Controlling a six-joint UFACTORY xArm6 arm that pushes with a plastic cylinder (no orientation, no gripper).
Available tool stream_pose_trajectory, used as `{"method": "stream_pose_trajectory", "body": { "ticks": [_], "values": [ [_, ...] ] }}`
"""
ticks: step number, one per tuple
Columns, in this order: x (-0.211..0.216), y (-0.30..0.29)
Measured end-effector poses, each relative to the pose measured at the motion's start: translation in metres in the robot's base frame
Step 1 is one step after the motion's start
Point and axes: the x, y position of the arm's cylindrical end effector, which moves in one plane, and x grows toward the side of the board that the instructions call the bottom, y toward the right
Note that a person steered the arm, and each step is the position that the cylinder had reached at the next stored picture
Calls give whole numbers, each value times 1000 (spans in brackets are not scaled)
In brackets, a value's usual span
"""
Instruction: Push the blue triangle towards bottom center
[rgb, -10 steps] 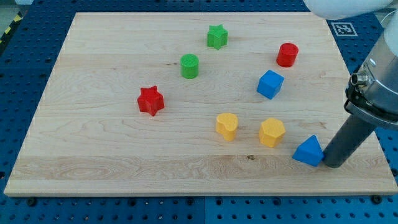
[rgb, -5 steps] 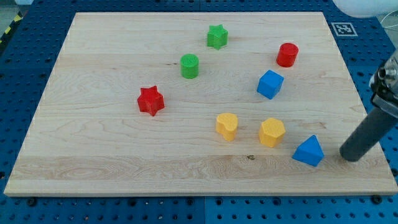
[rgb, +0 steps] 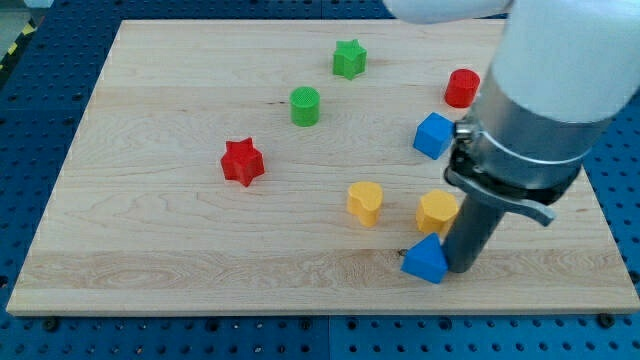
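Since a moment ago the blue triangle (rgb: 426, 261) has slid toward the view's left along the lower part of the counter (rgb: 150, 240), and my tip (rgb: 462, 268) has swung across from the view's right to follow it. As a tool it is only a plain dark rod with no jaws, so it neither opens nor closes and holds nothing; its lower end is pressed against the triangle's right side (the contact line is partly hidden by the rod itself).

That triangle shows as a small blue wedge, its peak pointing to the view's top and its base flat on the wood. It sits near the counter's bottom edge, somewhat right of centre, directly on the view's left of my tip and touching it.

A yellow block (rgb: 437, 211), partly covered by the arm, lies just above the triangle. A second yellow block (rgb: 365, 202) is up and to its left. Farther toward the view's top are a blue cube (rgb: 433, 135) and a red cylinder (rgb: 461, 88). A green cylinder (rgb: 305, 105), green star (rgb: 349, 59) and red star (rgb: 242, 161) lie well apart on the left.
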Motion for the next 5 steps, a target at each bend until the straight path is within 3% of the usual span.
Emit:
{"method": "stream_pose_trajectory", "body": {
  "ticks": [3, 5],
  "values": [
    [26, -36],
    [16, -87]
  ]
}}
